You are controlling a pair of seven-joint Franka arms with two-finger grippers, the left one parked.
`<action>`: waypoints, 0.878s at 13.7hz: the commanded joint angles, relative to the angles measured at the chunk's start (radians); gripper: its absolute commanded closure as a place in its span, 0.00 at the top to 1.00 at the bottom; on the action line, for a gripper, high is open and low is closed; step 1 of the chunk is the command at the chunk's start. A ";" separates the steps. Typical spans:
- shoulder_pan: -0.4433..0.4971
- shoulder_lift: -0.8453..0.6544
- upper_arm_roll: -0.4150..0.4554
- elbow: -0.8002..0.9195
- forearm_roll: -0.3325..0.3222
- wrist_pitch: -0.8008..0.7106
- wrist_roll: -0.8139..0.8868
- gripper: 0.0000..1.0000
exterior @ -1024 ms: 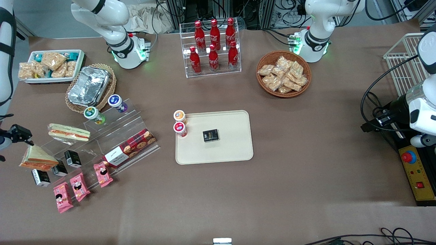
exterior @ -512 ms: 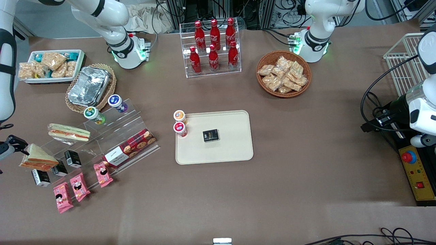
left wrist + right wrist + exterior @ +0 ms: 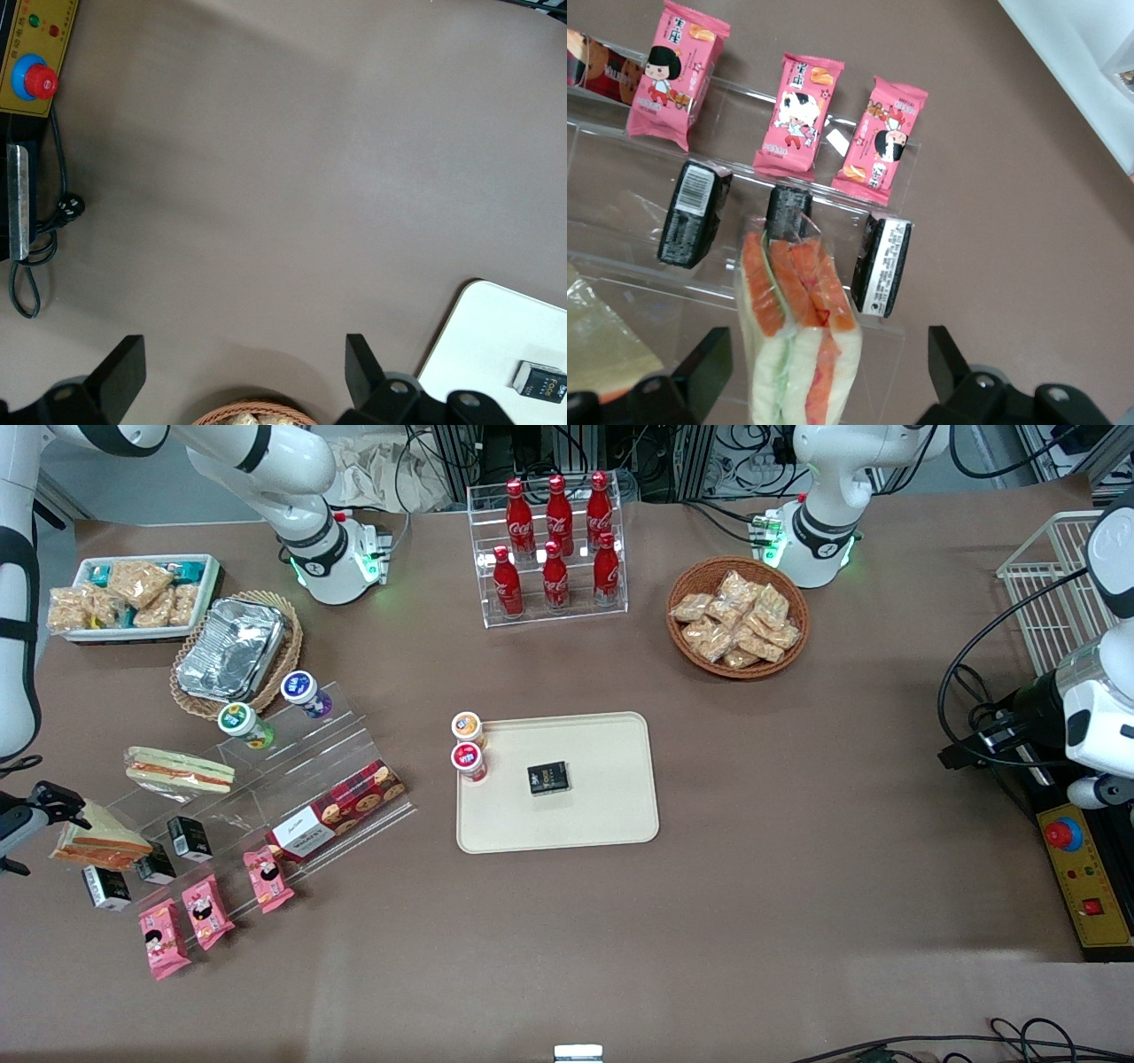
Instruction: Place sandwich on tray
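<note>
Right wrist view shows the sandwich [image 3: 799,332], a wedge of white bread with orange-red filling under glossy clear wrap, resting on a transparent acrylic shelf [image 3: 647,257]. It lies below the wide-spread fingers of the pincer [image 3: 828,372], untouched. Smooth cream tray [image 3: 602,815] sits mid-bench, well apart.

Right arm reaches down along the working arm's end of the table, white links at the frame edge in the front view. Its gripper [image 3: 53,802] sits well above the table, wrist tilted, fingers [image 3: 700,363] spread wide apart, nothing clamped between them. Both black fingertips visible in the right wrist view.
</note>
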 commanded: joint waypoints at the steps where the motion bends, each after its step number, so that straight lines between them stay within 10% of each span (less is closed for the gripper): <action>1: -0.009 0.018 0.004 0.002 0.030 0.008 -0.024 0.98; 4: -0.009 0.023 0.004 -0.012 0.049 -0.002 -0.024 0.93; 10: -0.011 0.011 0.001 0.037 0.050 -0.123 -0.023 0.15; 12: -0.016 0.006 -0.001 0.073 0.044 -0.206 -0.021 0.03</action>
